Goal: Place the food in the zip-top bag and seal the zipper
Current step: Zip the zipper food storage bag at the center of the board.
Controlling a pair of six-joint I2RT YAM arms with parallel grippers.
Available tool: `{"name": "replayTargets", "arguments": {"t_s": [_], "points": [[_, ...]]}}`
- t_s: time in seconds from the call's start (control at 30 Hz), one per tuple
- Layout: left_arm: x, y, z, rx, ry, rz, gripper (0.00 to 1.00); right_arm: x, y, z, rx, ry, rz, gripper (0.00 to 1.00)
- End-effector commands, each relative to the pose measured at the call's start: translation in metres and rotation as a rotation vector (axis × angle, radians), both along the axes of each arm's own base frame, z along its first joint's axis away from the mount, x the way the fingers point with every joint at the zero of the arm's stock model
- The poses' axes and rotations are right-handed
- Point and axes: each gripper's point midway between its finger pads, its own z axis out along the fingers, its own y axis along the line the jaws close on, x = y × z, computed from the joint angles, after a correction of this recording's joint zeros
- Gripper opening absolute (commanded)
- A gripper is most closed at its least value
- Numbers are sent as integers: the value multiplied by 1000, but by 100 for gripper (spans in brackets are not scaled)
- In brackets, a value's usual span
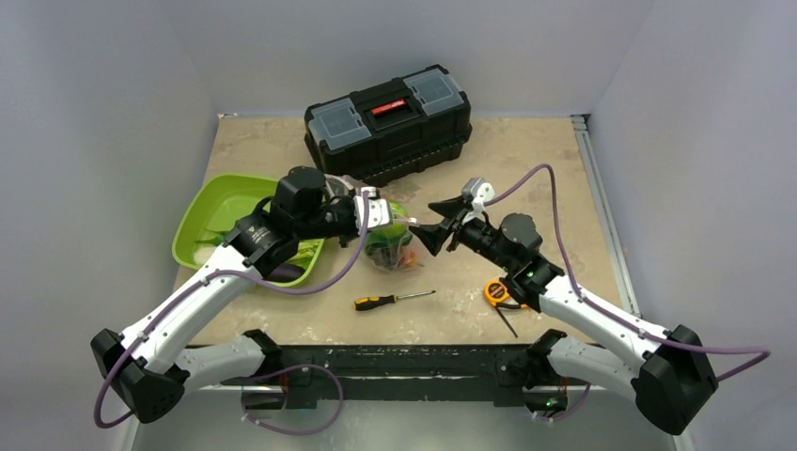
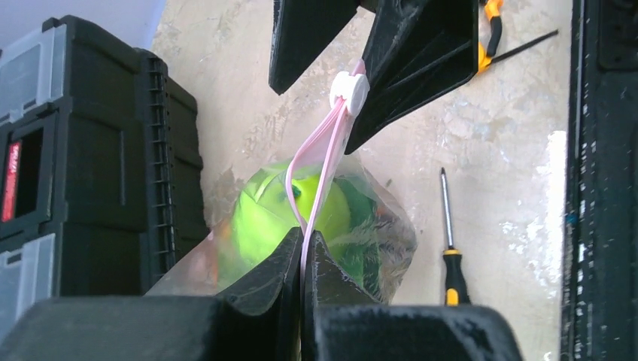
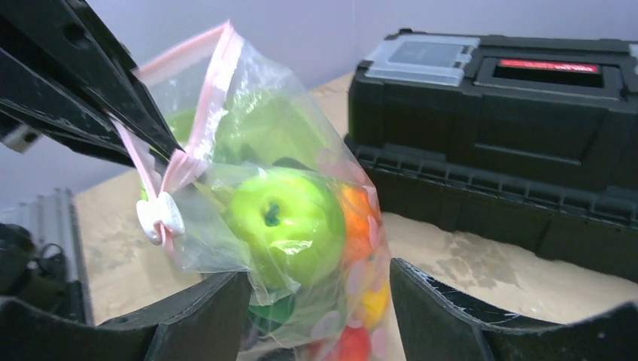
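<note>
The zip-top bag (image 1: pixel 390 246) hangs just above the middle of the table, with the food inside it: a green apple (image 3: pixel 286 218), an orange piece (image 3: pixel 353 210), a yellow piece (image 3: pixel 372 301) and a red piece (image 3: pixel 353 342). My left gripper (image 2: pixel 305 235) is shut on one end of the pink zipper (image 2: pixel 320 162). The zipper's white slider (image 2: pixel 350 92) sits at the other end, by my right gripper (image 3: pixel 316 277). That gripper is open, its jaws standing apart next to the slider and holding nothing.
A black toolbox (image 1: pixel 387 120) stands at the back. A lime-green tray (image 1: pixel 211 221) lies under my left arm. A screwdriver (image 1: pixel 395 301) and an orange tape measure (image 1: pixel 496 291) lie on the table in front of the bag.
</note>
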Motion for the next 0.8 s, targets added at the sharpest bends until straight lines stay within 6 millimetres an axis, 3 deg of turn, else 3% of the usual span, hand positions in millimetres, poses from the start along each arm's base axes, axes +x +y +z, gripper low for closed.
{"name": "replayTargets", "arguments": {"t_s": [0.0,0.2,0.33,0.5,0.53,0.6,0.7,0.73,0.77], "points": [[-4,-6,35,-201,63,74,0,-16,10,54,193,-86,161,65],[-5,-7,42,-259,189,146,0,-34,23,56,195,-88,350,59],[-3,-5,39,-233,230,180,0,-37,26,58,208,-85,387,52],[-5,-5,49,-244,227,173,0,-34,32,65,207,-88,412,23],[-6,-6,52,-240,233,164,5,-33,32,66,207,-91,411,17],[-10,-7,58,-227,242,138,30,-32,32,68,208,-96,406,0],[-14,-15,68,-214,248,74,70,-30,30,70,207,-104,401,0],[-17,-18,72,-210,248,40,89,-30,30,70,204,-109,406,0],[-19,-22,76,-209,250,8,92,-31,29,71,200,-110,414,0]]}}
